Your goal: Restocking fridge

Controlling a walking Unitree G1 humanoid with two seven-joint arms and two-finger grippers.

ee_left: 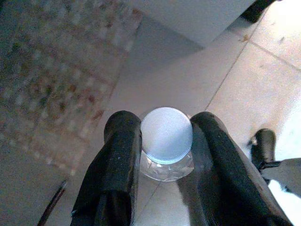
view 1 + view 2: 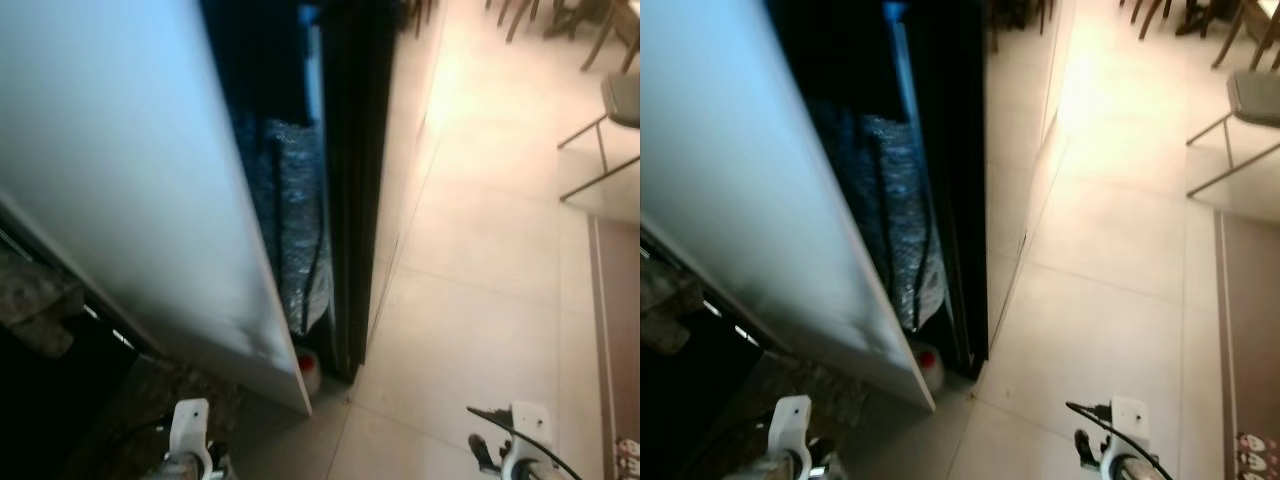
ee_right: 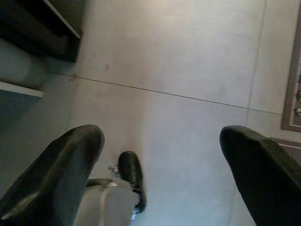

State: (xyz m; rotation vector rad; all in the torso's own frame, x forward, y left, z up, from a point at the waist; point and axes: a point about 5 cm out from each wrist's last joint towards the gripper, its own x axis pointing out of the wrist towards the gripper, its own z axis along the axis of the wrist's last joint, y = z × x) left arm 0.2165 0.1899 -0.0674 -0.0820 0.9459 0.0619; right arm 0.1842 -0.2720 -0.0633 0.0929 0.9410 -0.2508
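The fridge's white door [image 2: 120, 190] stands ajar, and a dark gap [image 2: 300, 180] shows its inside. A small red-and-white item [image 2: 308, 368] sits low at the foot of the gap. In the left wrist view my left gripper [image 1: 165, 141] is shut on a clear plastic bottle with a white cap [image 1: 166, 134], one black finger [image 1: 120, 155] on each side of its neck. In the right wrist view my right gripper [image 3: 162, 155] hangs open over the tiled floor, nothing between its fingers [image 3: 70, 160]. Both wrists [image 2: 188, 425] [image 2: 525, 425] show at the bottom of the head views.
Pale floor tiles [image 2: 470, 300] stretch to the right of the fridge. A chair with a metal frame [image 2: 610, 120] stands at the far right, more chair legs [image 2: 530, 15] behind it. A patterned floor mat [image 2: 35, 300] lies at the left; a rug's edge [image 2: 615, 330] at the right.
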